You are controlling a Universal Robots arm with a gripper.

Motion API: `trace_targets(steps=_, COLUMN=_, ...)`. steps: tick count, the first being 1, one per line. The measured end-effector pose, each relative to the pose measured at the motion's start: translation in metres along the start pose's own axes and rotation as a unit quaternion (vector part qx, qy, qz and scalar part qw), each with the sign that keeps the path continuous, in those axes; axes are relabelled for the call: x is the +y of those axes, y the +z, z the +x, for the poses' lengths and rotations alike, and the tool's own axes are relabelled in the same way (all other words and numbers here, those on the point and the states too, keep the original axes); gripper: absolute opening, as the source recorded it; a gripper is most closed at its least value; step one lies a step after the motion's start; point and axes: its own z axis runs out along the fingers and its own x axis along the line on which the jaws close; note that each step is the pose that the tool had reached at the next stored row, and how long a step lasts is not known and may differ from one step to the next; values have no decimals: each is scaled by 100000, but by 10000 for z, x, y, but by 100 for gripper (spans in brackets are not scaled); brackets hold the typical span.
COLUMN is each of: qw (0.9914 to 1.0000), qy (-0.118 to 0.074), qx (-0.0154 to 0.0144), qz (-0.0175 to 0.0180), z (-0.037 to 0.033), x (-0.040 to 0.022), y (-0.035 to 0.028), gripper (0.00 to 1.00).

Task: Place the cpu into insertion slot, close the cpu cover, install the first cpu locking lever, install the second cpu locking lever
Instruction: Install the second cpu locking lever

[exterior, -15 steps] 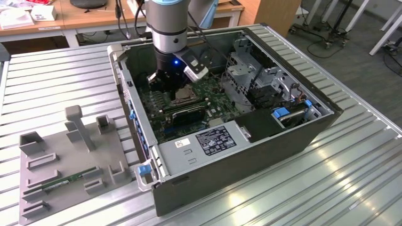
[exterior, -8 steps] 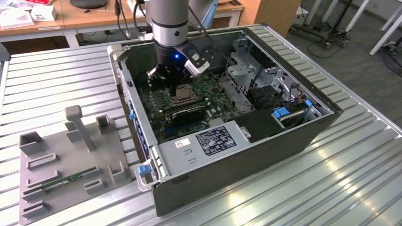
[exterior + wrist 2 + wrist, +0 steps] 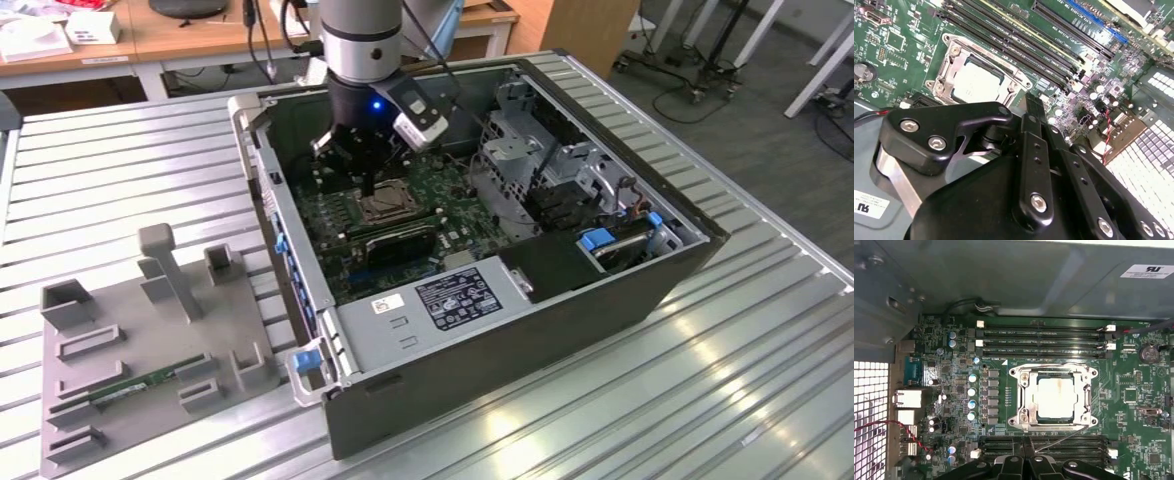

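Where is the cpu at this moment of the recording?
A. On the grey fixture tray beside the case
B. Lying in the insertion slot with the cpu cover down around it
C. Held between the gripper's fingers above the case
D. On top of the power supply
B. In the first wrist view the cpu lies flat in the insertion slot, its pale face showing through the window of the lowered cpu cover; the gripper stands apart from it.

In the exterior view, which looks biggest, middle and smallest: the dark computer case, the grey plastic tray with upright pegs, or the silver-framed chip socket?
1. The dark open computer case, clearly largest.
2. The grey plastic tray with upright pegs.
3. The silver-framed chip socket, smallest, under the claw.
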Motion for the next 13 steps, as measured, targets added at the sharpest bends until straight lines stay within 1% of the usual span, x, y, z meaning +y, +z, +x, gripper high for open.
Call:
trace_targets(steps=3, qw=100000, qy=-1, qx=-6, qz=-6, z=0, x=0, y=-1, gripper=11)
trace_targets(steps=4, qw=100000, qy=-10, qx=7, qz=13, z=-12, x=0, y=-2, gripper=11)
trace_targets(steps=9, qw=100000, qy=4, qx=128, qz=4, z=-146, x=0, y=6, gripper=11)
trace_targets(steps=13, qw=100000, qy=7, qx=166, qz=5, z=-180, x=-34, y=6, gripper=11)
